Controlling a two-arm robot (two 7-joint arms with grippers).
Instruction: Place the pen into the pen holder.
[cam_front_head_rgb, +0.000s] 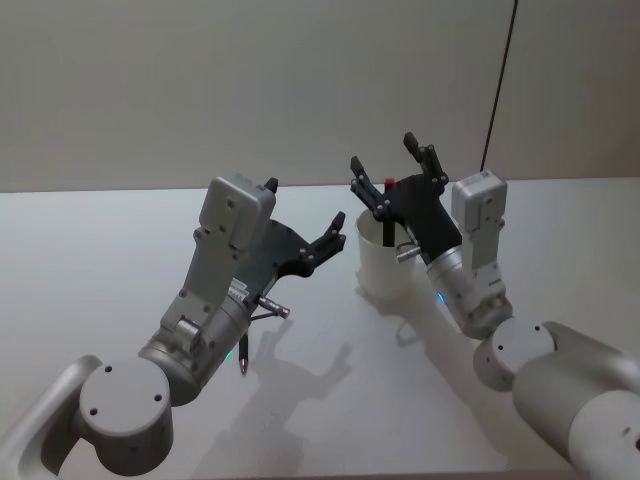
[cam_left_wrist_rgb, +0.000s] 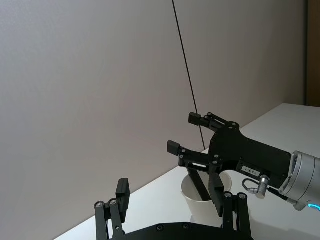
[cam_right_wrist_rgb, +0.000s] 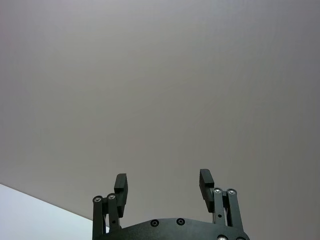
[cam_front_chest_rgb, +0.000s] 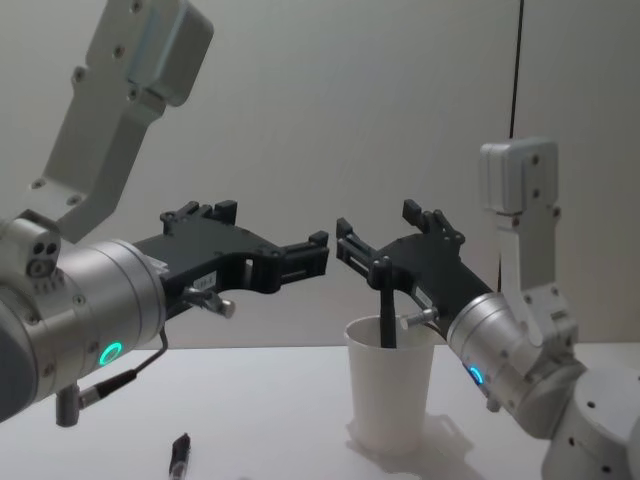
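The plain white tapered paper cup (cam_front_head_rgb: 380, 270) is parked mid-bench (cam_front_head_rgb: 100, 240), slim black pen (cam_front_head_rgb: 388, 225) stood upright inside. Right end effector (cam_front_head_rgb: 382, 150) is held just above the rim, fingers spread; left end effector (cam_front_head_rgb: 305, 203) is raised beside it, also spread, nothing gripped.

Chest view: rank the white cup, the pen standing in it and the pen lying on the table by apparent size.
1. White cup, largest.
2. Pen standing in it and pen lying on the table: about alike; one partly hidden, the other foreshortened.
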